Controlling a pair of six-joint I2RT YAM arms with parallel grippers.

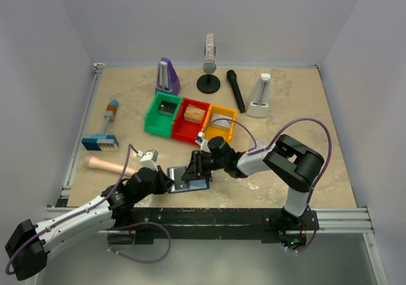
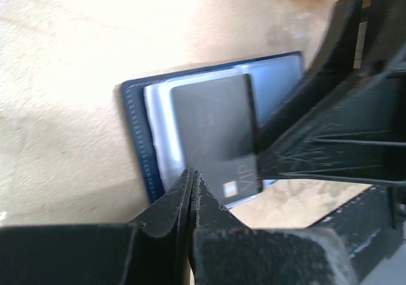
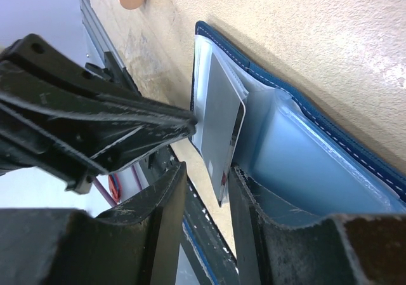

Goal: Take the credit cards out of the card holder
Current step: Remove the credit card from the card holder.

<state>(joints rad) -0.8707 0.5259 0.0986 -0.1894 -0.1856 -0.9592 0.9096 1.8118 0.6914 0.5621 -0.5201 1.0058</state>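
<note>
Three views meeting at the near edge of the table [image 1: 130, 91].
The top camera looks down from above and behind the arm bases, far off, taking in the whole table. The left wrist camera looks along the left gripper [image 2: 190, 183], very close to the card holder [image 2: 136, 139]. The right wrist camera looks along the right gripper [image 3: 206, 183] from the opposite side, equally close. All three share the card holder.

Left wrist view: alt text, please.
An open navy-blue card holder lies on a beige tabletop, a dark grey card marked VIP poking from its pale pocket. The shut left gripper sits at its near edge; the right gripper meets the card from the right.
</note>
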